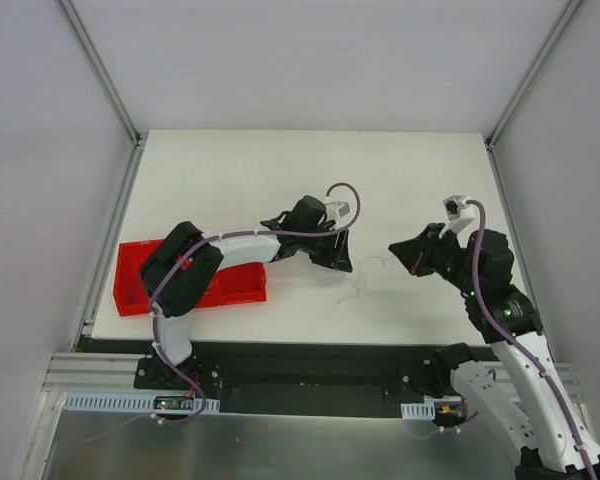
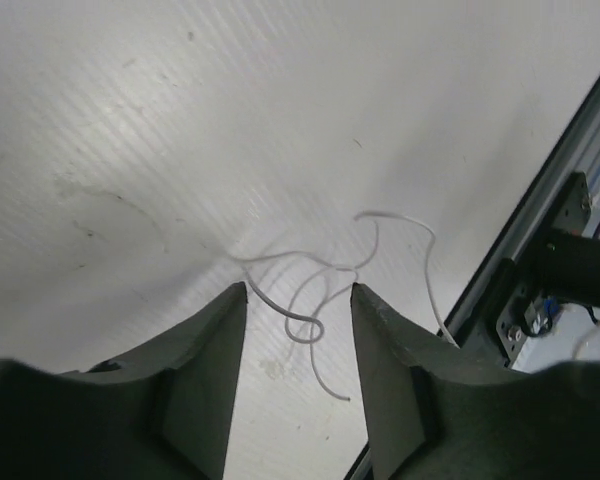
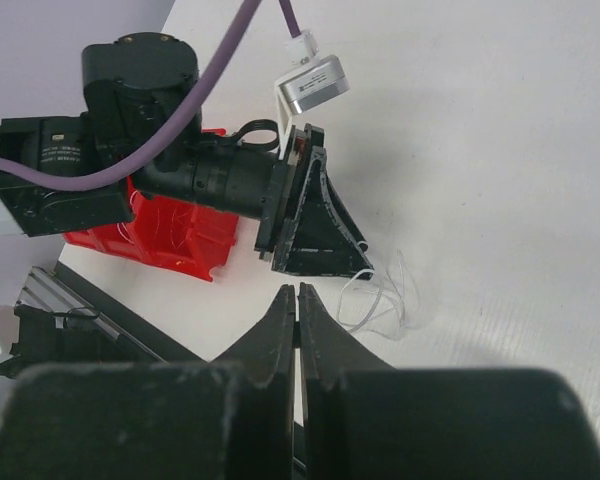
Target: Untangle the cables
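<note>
White corrugated table top (image 1: pixel 280 170) carries the cables (image 2: pixel 380 216), hair-thin whitish flexible wires in one small loopy tangle. They lie flat just past the tips of the left claw (image 2: pixel 300 292) and partly between them, near the table's edge. The left claw stands about half open over them and grips nothing, while the right claw (image 3: pixel 298 300) hangs near the tangle, pressed fully shut and empty. Progress looks like little or nothing done: loops cross one another and no wire is pulled clear, so grabbing and pulling apart are all left.
</note>
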Controlling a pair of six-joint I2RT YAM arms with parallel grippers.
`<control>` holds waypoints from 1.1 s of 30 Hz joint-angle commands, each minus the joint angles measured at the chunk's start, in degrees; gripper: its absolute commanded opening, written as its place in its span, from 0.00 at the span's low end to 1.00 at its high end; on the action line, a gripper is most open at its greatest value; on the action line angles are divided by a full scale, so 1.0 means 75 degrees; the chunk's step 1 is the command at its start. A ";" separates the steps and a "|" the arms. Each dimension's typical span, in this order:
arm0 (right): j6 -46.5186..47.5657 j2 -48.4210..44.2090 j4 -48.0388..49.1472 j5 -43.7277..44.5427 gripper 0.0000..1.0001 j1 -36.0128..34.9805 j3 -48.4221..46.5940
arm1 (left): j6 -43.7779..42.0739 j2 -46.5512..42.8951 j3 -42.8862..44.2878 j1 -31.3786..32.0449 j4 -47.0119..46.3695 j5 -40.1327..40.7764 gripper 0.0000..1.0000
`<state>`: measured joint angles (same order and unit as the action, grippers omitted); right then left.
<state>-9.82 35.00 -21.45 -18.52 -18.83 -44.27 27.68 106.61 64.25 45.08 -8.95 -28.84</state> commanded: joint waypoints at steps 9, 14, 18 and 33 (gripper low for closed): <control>0.0700 -0.0893 -0.0993 0.2626 0.00 0.0026 -0.0530 | -0.0900 -0.1144 -0.0373 -0.0046 0.0982 0.1419 0.00; 0.0934 -0.1210 -0.1569 0.4812 0.01 0.0038 -0.0601 | -0.1756 -0.2727 -0.1416 -0.0210 0.1088 0.1456 0.00; 0.1111 -0.1269 -0.1149 0.3693 0.00 0.0026 -0.0333 | -0.1840 -0.3233 -0.1711 -0.0304 0.1158 0.1092 0.00; -0.2076 0.2126 0.3913 -0.2006 0.00 0.0003 0.2293 | -0.0680 -0.1454 -0.0212 -0.0198 0.0994 -0.0103 0.01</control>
<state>-16.73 45.50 -7.49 -25.23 -18.85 -27.59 20.27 92.64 58.70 43.07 -0.19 -25.63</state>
